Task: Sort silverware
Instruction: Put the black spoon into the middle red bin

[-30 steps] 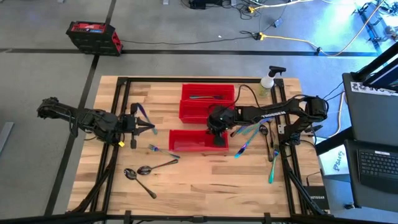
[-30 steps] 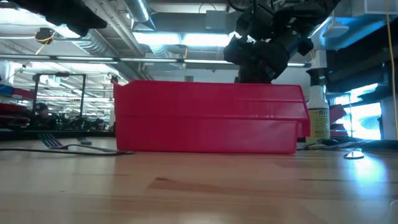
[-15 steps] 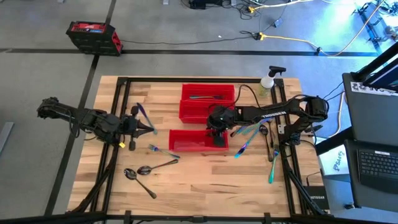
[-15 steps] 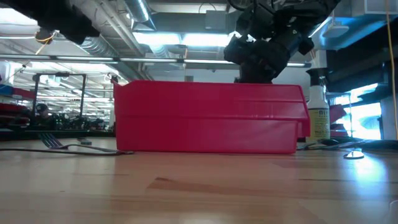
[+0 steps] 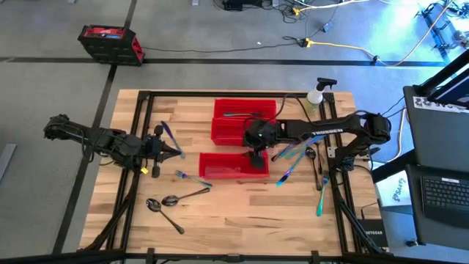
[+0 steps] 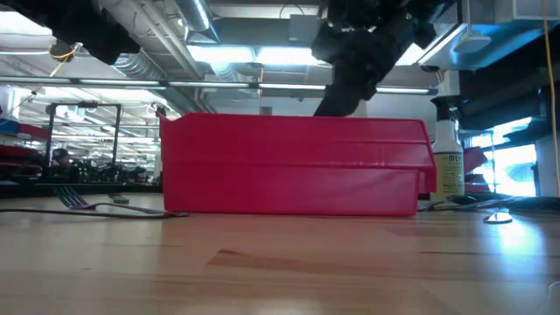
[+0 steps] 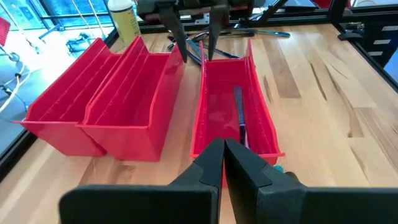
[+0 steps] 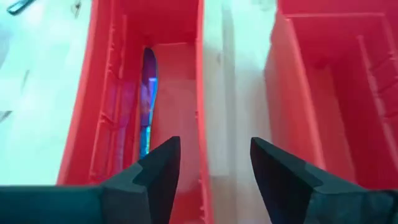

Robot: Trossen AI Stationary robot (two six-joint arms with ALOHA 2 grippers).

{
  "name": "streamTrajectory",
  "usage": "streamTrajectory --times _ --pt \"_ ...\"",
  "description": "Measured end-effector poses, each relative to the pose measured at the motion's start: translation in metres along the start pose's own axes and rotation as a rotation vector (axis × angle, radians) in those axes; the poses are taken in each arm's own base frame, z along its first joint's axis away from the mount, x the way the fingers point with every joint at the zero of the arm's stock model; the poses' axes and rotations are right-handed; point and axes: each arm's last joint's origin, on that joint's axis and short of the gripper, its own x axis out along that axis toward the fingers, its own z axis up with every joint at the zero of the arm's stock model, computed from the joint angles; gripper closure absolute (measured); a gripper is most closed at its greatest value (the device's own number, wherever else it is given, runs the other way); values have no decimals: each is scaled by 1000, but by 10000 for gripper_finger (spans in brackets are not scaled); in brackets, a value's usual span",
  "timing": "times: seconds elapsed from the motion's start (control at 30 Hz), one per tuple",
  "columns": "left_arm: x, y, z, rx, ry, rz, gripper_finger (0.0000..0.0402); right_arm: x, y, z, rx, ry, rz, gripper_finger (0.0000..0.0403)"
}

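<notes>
Your right end effector (image 5: 256, 155) hangs over the right end of the near red bin (image 5: 220, 167), its fingers (image 8: 155, 174) spread partway with nothing between them; one finger sits over the bin's floor, the other over the strip of counter (image 5: 234, 220) between this bin and the two red bins (image 5: 231, 121) behind it. An iridescent knife (image 8: 148, 99) lies lengthwise inside the near bin. Your left end effector (image 5: 176, 149) is closed tight, well left of the bins, over bare counter. Loose silverware (image 5: 293, 158) lies just right of the near bin, a fork (image 5: 192, 178) at its left end, spoons (image 5: 172, 199) nearer the front edge. A spray bottle (image 5: 315, 95) stands at the back right corner.
</notes>
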Motion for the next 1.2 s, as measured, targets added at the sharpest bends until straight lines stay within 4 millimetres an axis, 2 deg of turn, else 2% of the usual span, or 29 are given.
streamTrajectory --times 0.27,0.4,0.53,0.67,0.8,0.9,1.0,1.1,1.2 --pt "0 1 4 -10 -40 51 402 -22 1 29 -23 25 -33 225" --pt "-1 2 12 14 -116 90 402 -38 4 46 -74 -98 28 226" --pt "1 7 23 1 -208 176 402 -56 -4 57 -123 -225 -29 226" --pt "12 17 32 61 -245 260 402 -73 -28 61 -106 -312 -47 226" --pt "34 41 39 99 -237 428 402 -80 -66 57 -95 -359 6 226" --pt "54 68 39 95 -228 502 402 -85 -99 48 -103 -374 6 226" --pt "70 102 35 15 -263 573 402 -95 -135 35 -63 -391 -15 226" --pt "84 130 28 -19 -291 601 402 -105 -161 18 -44 -394 30 226" --pt "94 157 23 -26 -298 630 402 -111 -182 10 -38 -432 10 226"
